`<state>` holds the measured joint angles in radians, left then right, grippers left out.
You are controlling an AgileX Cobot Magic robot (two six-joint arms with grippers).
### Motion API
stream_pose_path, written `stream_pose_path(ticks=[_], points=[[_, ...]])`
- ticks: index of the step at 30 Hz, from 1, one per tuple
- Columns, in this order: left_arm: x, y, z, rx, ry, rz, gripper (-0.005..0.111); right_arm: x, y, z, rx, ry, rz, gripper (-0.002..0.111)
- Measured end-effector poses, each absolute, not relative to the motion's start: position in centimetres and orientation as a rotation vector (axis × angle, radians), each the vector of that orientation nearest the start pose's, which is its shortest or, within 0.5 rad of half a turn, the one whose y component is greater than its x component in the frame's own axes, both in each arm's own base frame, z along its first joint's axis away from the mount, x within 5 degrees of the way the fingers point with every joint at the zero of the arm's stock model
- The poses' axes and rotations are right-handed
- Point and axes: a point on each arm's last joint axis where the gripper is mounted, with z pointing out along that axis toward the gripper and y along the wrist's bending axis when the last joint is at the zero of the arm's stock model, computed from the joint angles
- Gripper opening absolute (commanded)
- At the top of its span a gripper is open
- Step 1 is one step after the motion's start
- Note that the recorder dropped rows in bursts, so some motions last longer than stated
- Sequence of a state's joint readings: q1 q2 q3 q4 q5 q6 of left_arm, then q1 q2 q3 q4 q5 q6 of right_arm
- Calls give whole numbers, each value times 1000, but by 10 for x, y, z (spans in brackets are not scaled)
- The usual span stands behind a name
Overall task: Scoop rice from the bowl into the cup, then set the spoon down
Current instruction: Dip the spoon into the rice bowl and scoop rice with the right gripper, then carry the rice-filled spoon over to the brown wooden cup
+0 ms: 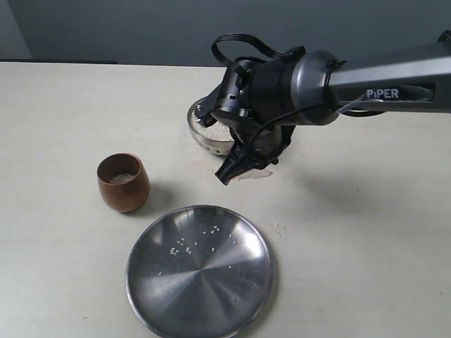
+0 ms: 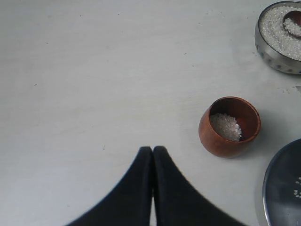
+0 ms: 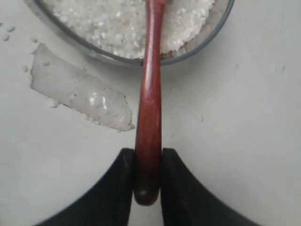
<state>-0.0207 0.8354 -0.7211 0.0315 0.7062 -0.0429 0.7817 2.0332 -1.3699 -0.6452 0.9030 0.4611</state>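
The steel bowl (image 1: 204, 134) of white rice (image 3: 117, 23) sits at the table's back middle, half hidden by my right arm. My right gripper (image 3: 148, 155) is shut on the end of the reddish-brown spoon (image 3: 149, 103), whose handle runs over the bowl's rim (image 3: 108, 56) with its head down in the rice (image 2: 277, 28). The spoon's head (image 2: 294, 21) shows among the grains. The brown wooden cup (image 1: 123, 182) stands to the left with a little rice (image 2: 225, 126) inside. My left gripper (image 2: 152, 153) is shut and empty, high above the table.
A large flat steel plate (image 1: 199, 270) with a few stray grains lies at the front. A clear scrap of tape or film (image 3: 80, 96) and loose grains lie on the table beside the bowl.
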Motion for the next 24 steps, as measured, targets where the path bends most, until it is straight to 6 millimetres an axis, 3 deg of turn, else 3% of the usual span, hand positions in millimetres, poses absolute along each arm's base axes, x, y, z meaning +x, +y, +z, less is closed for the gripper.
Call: stream_pose_path(ticks=[24], points=[[158,-1,313,-7,2304,6,0,299,252,204,-859,2583,-281,-1]])
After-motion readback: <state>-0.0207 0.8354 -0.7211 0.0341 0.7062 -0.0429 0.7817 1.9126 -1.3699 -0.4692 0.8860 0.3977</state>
